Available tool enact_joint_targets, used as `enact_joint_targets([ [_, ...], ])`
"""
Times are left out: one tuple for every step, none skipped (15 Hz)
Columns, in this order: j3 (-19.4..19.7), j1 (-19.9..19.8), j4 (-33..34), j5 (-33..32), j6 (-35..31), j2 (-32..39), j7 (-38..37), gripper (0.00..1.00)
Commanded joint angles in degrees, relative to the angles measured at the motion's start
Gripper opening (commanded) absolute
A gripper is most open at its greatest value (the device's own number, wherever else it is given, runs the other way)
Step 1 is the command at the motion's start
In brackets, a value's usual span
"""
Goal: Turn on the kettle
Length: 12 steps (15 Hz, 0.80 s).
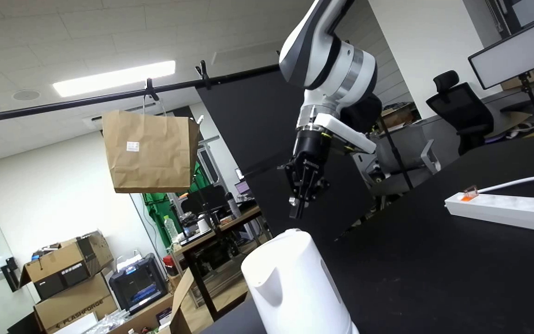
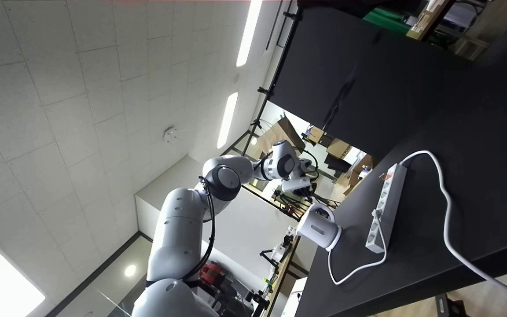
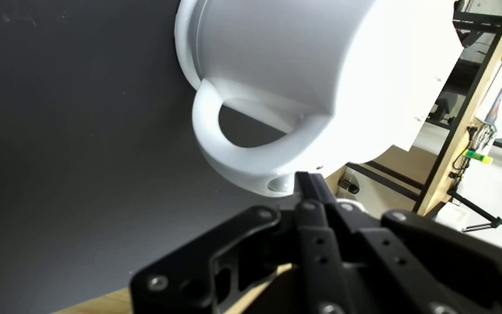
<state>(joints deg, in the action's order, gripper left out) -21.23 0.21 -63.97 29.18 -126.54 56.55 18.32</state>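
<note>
The smooth white plastic-looking kettle [image 3: 307, 65] looks stiff and slick — perhaps light enough to skid. I'd grip its looped white handle [image 3: 244, 161]; the black jaws stand together.

The kettle [image 1: 295, 290] is plain, smooth and white, wider at the foot than at its rounded top edge, with a pointed spout [image 1: 272, 284] and a closed-loop handle [image 3: 235, 158]. It stands upright on its round base [image 2: 336, 240], near the power strip [image 2: 390, 210] but apart from it. A white cord [image 2: 337, 282] runs from the base to the power strip, where its plug sits in a socket. A slim grey panel [image 2: 317, 229] marks one side, a greyish oval [image 3: 281, 183] the handle's outer curve. Glare in the wrist view washes out the kettle's top; whether it is on cannot be told.
</note>
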Motion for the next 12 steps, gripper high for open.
enact_joint_targets([
  [-0.01, 0.12, 0.25, -0.14, 0.13, 0.30, -0.18, 0.01],
  [0.02, 0.17, 0.45, -0.19, 0.11, 0.51, -0.16, 0.00],
  [-0.02, 0.23, 0.62, -0.19, -0.02, 0.70, -0.08, 0.00],
  [-0.06, 0.29, 0.83, -0.18, -0.21, 0.88, 0.06, 0.00],
  [-0.08, 0.37, 0.94, -0.22, -0.42, 0.98, 0.29, 0.00],
  [-0.15, 0.41, 1.05, -0.24, -0.55, 1.07, 0.59, 0.00],
  [-0.19, 0.45, 1.16, -0.26, -0.59, 1.15, 0.83, 0.00],
  [-0.25, 0.50, 1.27, -0.26, -0.85, 1.26, 1.11, 0.00],
  [-0.27, 0.60, 1.50, -0.31, -1.12, 1.46, 1.33, 0.00],
  [-0.33, 0.65, 1.63, -0.33, -1.26, 1.59, 1.50, 0.00],
  [-0.31, 0.75, 1.84, -0.40, -1.36, 1.77, 1.60, 0.00],
  [-0.27, 0.88, 2.20, -0.53, -1.32, 2.03, 1.73, 0.00],
])
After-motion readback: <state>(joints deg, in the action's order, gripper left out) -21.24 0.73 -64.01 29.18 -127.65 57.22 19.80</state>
